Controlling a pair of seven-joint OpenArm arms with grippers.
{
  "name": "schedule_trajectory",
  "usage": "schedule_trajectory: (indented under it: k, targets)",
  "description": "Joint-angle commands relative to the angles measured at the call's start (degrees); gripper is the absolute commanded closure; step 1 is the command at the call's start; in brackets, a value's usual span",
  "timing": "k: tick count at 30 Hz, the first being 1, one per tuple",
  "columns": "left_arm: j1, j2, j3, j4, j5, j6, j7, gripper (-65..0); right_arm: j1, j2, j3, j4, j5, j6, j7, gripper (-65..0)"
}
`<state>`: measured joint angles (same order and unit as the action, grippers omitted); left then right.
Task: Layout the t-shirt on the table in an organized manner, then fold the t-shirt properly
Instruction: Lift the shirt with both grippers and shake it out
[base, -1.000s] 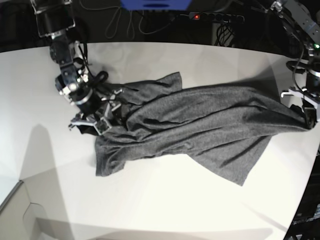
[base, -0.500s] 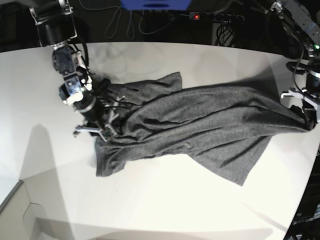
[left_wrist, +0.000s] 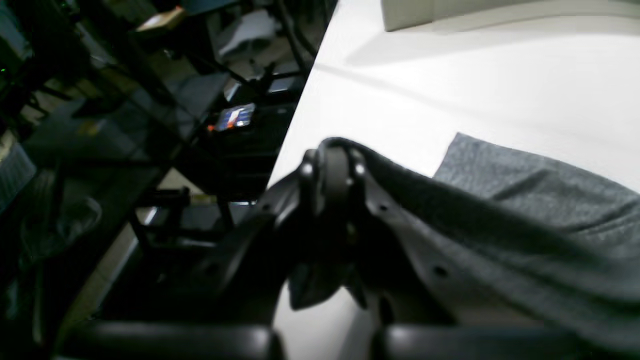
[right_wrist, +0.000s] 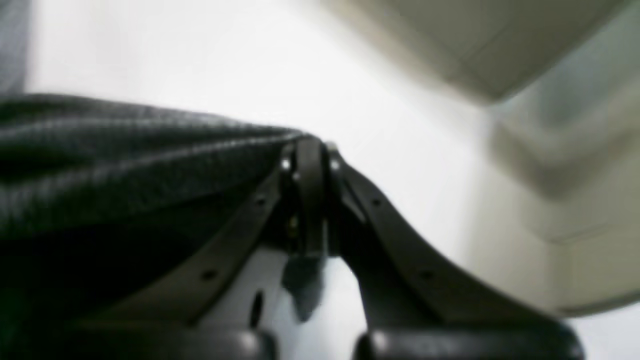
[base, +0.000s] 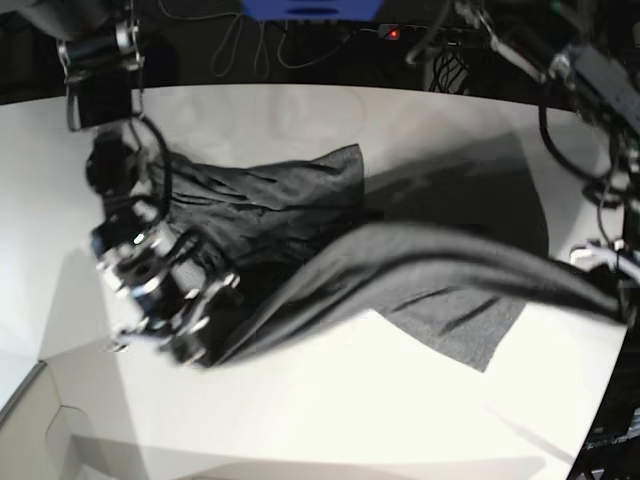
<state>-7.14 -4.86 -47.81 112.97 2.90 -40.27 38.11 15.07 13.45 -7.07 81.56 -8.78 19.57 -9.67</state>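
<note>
The dark grey t-shirt (base: 420, 255) hangs stretched in a raised, blurred band between both grippers, while other folds lie on the white table (base: 330, 410). My right gripper (base: 195, 345), at the left of the base view, is shut on the shirt's left end. In the right wrist view its fingertips (right_wrist: 309, 150) pinch bunched cloth (right_wrist: 125, 150). At the table's right edge, my left gripper (base: 622, 300) is shut on the other end. In the left wrist view its closed tips (left_wrist: 334, 155) clamp a ridge of fabric (left_wrist: 525, 200).
The table's curved right edge (base: 600, 400) is close to the left gripper, with dark clutter (left_wrist: 125, 150) past it. A power strip with a red light (base: 392, 33) and cables lie behind the table. A pale panel (base: 30, 420) sits at the front left corner.
The right gripper has shut on the shirt's left end and pulled it toward the front left. The shirt has risen off the table into a taut band. The left gripper has shifted slightly forward.
</note>
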Motion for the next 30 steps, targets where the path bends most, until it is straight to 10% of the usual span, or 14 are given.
schedule_trajectory:
  k: [1, 12, 30]
  targets:
    - [-3.81, -1.25, 1.35, 1.19, 0.05, 1.02, -1.23, 0.0, 3.26, 0.31, 1.66, 1.74, 0.38, -0.80, 1.54, 0.0]
    - [-22.09, -1.07, 17.88, -4.44, 11.48, 1.02, 2.46, 0.0, 26.56, 2.15, 11.69, -0.90, 0.47, 2.27, 1.01, 0.0]
    - [-46.62, -0.98, 26.58, -20.88, 12.18, 4.54, 2.20, 0.0, 59.73, 6.02, 11.95, -26.57, 0.38, 3.24, 2.51, 0.0]
